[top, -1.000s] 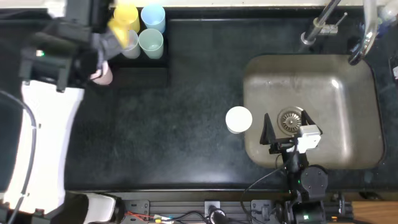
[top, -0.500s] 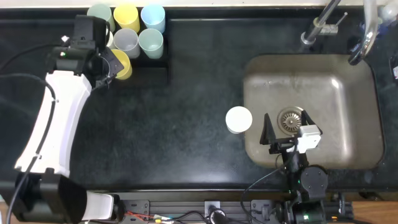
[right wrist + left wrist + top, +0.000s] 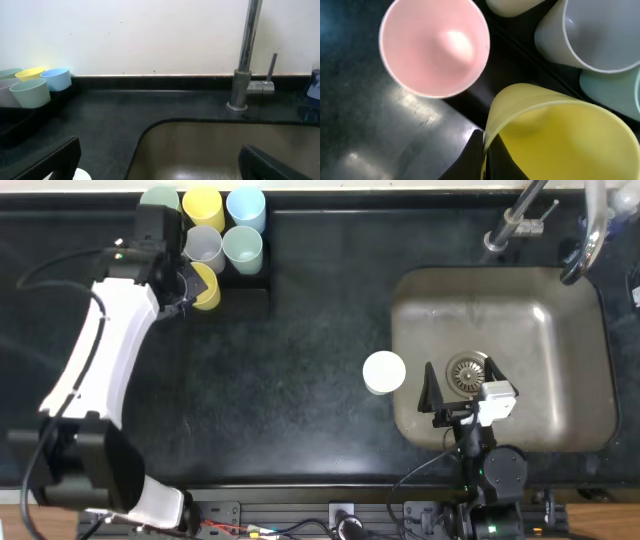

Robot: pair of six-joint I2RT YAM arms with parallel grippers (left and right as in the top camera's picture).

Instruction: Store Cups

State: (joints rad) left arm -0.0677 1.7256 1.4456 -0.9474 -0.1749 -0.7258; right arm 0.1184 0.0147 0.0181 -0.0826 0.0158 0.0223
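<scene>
One yellow cup [image 3: 204, 286] is clenched by its rim in our left gripper [image 3: 485, 161]. It is at the middle of the black tray's [image 3: 246, 302] front row, just beside the pink cup [image 3: 434, 47], mouth up, long axis tilted off vertical. Since half a second ago it has shifted slightly toward the stored cups. Our right gripper [image 3: 460, 380] hangs over the sink [image 3: 560, 310], fingers spread.

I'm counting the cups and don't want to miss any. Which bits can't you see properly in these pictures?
- Pink cup: clear in the left wrist view; in the top view the left arm covers it.
- Held yellow cup: cut off by the left wrist view's bottom edge.
- White cup: only a sliver above the right wrist view's bottom edge.
- Pale green cup: top view, partly under the left arm.
</scene>
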